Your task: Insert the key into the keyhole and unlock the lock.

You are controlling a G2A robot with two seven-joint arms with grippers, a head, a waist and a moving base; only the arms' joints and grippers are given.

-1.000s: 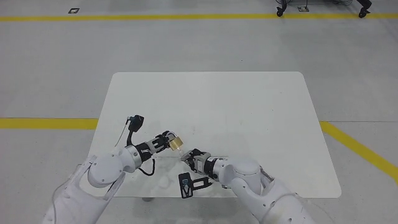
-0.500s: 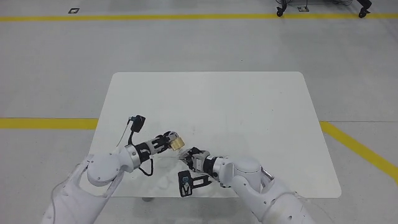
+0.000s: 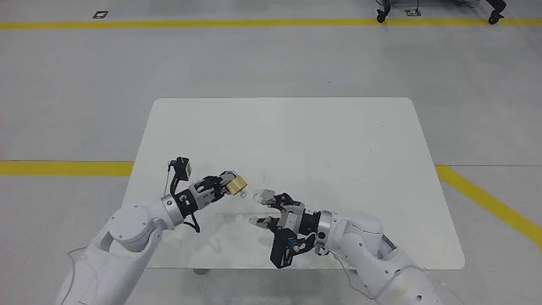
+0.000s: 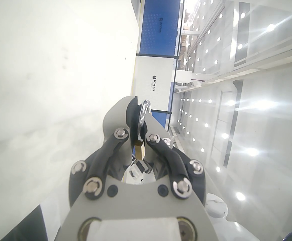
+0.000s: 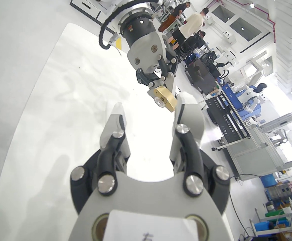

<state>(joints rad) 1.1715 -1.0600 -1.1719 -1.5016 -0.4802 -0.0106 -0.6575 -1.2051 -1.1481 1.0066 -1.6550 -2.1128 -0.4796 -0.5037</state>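
grips the lock (image 3: 233, 184) with the left pincer (image 3: 222, 183), fingers (image 5: 170, 83) closed on the metal shackle. holds it lifted off the desk (image 3: 339, 127), above the near left part, not far from the front edge. presents the keyhole (image 5: 160, 99) face outward, away from the grip and toward the right pincer (image 3: 260, 207); probably chosen to leave the key head free and reachable in a straight line from the other side. pinches the shackle, as far as visible, leaving the whole front face uncovered. cannot tell exactly which faces are clamped.

hangs the right pincer just beside the lock but apart from it, a little nearer to the front edge and more toward the middle of the desk. stands open there, with nothing in the gap. points roughly at the keyhole face, so looks prepared as the turning side, yet carries no key.

judging from this: key already inserted, not yet unlocked, so a late step of the task. needs first the head of the inserted key in the right pincer again. then a twist of the key. risks to expect: a miss or a jam from a small tilt, given such a small key head; a slip of the smooth metal shackle in the left grip under a hard twist.
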